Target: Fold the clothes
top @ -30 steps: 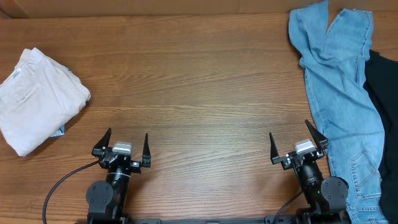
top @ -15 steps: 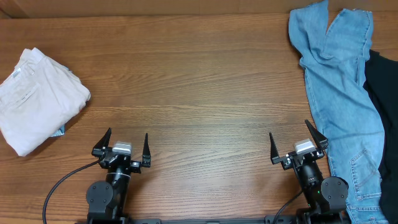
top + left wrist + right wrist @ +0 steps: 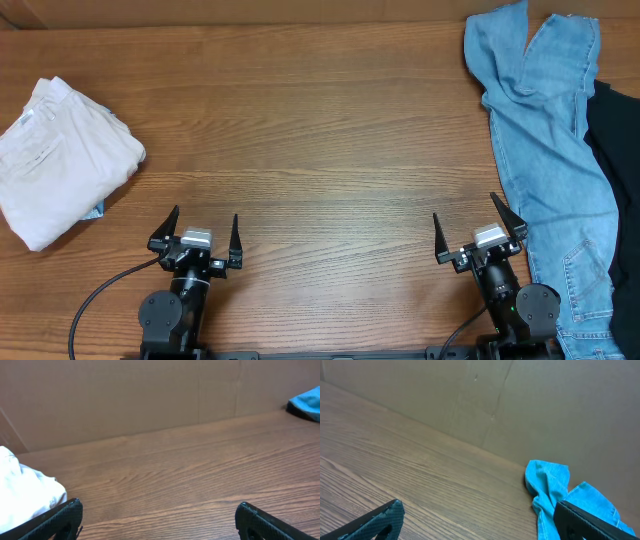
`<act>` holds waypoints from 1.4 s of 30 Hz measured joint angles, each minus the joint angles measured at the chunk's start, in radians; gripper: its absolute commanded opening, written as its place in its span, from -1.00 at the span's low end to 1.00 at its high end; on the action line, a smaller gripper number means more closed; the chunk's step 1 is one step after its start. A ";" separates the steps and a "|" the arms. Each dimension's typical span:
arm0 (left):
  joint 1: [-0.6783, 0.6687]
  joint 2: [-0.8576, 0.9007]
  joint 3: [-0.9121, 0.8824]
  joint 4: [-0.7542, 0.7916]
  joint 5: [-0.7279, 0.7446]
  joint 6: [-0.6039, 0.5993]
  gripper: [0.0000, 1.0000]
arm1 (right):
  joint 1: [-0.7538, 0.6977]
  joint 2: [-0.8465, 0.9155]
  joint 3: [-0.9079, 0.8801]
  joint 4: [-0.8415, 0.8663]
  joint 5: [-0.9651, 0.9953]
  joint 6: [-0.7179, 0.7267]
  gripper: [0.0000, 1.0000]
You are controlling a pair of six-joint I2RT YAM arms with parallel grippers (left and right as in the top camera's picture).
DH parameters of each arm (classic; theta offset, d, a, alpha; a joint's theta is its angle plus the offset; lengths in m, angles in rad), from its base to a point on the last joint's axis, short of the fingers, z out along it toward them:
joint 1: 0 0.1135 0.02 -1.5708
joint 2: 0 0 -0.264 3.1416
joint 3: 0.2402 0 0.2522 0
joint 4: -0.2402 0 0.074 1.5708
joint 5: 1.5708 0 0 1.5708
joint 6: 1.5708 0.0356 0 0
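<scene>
Light blue jeans [image 3: 545, 140] lie unfolded along the table's right side, also seen in the right wrist view [image 3: 555, 495] and as a far corner in the left wrist view [image 3: 306, 402]. A folded white garment [image 3: 60, 160] lies at the left, its edge in the left wrist view [image 3: 22, 492]. My left gripper [image 3: 195, 232] is open and empty near the front edge, left of centre. My right gripper [image 3: 478, 228] is open and empty near the front edge, just left of the jeans. Neither touches any cloth.
A black garment [image 3: 615, 150] lies at the right edge, partly under the jeans. A bit of blue cloth [image 3: 95, 211] peeks from under the white garment. A cardboard wall [image 3: 150, 395] stands behind the wooden table [image 3: 320, 130].
</scene>
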 measured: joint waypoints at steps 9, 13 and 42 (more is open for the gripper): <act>0.000 0.000 0.000 0.000 0.000 0.000 1.00 | 0.000 0.000 0.000 0.000 0.000 0.000 1.00; 0.000 0.000 0.000 0.000 0.000 0.000 1.00 | 0.000 0.000 0.000 0.000 0.000 0.000 1.00; 0.000 0.000 0.000 0.000 0.000 -0.005 1.00 | 0.000 0.000 0.000 0.029 0.033 0.073 1.00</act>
